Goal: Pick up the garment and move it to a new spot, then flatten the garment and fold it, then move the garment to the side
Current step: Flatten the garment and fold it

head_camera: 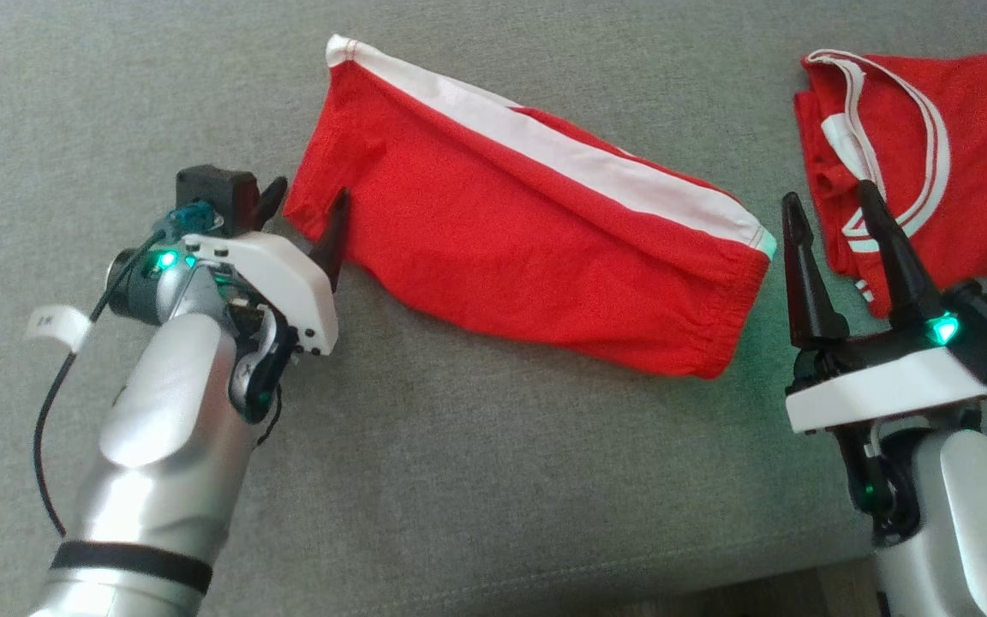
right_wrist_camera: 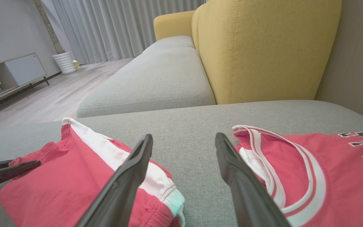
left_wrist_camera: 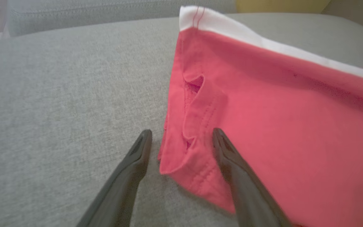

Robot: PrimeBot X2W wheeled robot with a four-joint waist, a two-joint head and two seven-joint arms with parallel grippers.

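Note:
The garment (head_camera: 511, 223) is a pair of red shorts with a white side stripe, lying folded and flat on the grey sofa cushion (head_camera: 493, 480). My left gripper (head_camera: 312, 193) is open at the shorts' left hem corner. In the left wrist view the gripper (left_wrist_camera: 181, 134) straddles that corner of the garment (left_wrist_camera: 279, 126), one finger on bare cushion, the other over the cloth. My right gripper (head_camera: 828, 193) is open and holds nothing, just right of the elastic waistband end. In the right wrist view it (right_wrist_camera: 184, 137) points over bare cushion beside the garment (right_wrist_camera: 74, 176).
A red jersey (head_camera: 956, 171) with white trim lies folded at the far right, close to my right gripper's outer finger. A yellow backrest (right_wrist_camera: 263, 50) rises behind the cushion. The cushion's front edge (head_camera: 716, 591) runs along the lower right.

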